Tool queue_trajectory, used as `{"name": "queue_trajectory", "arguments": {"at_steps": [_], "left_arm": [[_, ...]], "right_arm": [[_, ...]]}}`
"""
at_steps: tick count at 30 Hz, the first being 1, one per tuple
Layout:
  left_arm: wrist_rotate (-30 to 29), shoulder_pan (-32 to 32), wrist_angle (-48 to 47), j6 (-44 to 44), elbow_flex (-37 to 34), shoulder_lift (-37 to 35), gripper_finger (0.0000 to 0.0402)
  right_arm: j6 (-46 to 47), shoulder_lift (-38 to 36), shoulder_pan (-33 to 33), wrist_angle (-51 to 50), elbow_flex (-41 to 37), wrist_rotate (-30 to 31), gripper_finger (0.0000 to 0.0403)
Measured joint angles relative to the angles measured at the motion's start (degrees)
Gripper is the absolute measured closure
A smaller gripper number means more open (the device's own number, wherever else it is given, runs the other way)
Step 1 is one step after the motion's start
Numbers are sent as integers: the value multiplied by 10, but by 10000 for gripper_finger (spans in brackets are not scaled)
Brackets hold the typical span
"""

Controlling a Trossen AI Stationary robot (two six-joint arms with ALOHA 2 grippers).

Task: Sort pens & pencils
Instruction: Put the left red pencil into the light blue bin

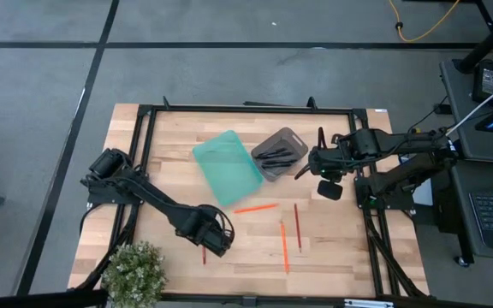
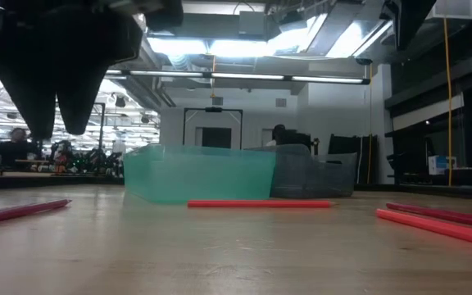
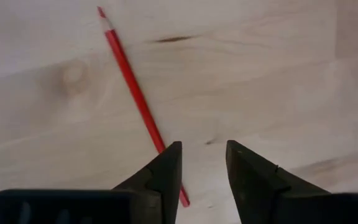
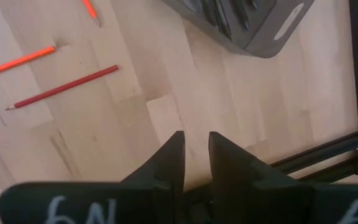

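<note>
From above: wooden desk (image 1: pixel 169 162) bearing a teal tray (image 1: pixel 227 166) and, touching it, a grey bin (image 1: pixel 279 152) with the pens (image 1: pixel 274 156) inside. Four pencils (image 1: pixel 284 245) loose on the wood: one slanted just below the teal tray, two roughly upright to the right of centre, one short stretch showing beside the left claw (image 1: pixel 215 242). Right claw (image 1: pixel 303 171) just beside the grey bin, clear of it. Potted plant (image 1: pixel 133 274) at the near left corner. From desk level: a dark claw hanging over the left, teal tray and grey bin beyond a flat-lying pencil, more pencils at either edge, a seated person (image 2: pixel 6 147) far off in the room. Left wrist: fingers (image 3: pixel 166 171) spread, holding nothing, one pencil running beside a fingertip. Right wrist: fingers (image 4: pixel 171 158) slightly parted, nothing between them, over bare wood near the grey bin's corner, three pencils farther off.
</note>
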Motion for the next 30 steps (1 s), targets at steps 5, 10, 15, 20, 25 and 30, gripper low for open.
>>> {"name": "queue_trajectory", "arguments": {"at_steps": [5, 10, 15, 20, 25, 30], "left_arm": [[23, 0, -7, -21, 0, 25, 284], [47, 8, -9, -24, 0, 56, 281], [53, 21, -9, -17, 0, 62, 281], [71, 26, -34, -18, 0, 62, 281], [71, 26, -34, -29, 0, 62, 281], [74, 26, -18, -43, -21, 62, 281]], "right_arm": [[-3, 0, 0, 0, 0, 0, 328], [-3, 0, 0, 0, 0, 6, 328], [-2, 0, 0, 0, 0, 8, 328], [-1, 0, 0, 0, 0, 9, 328], [-2, 0, 0, 0, 0, 9, 328], [-1, 0, 0, 0, 0, 9, 328]]}}
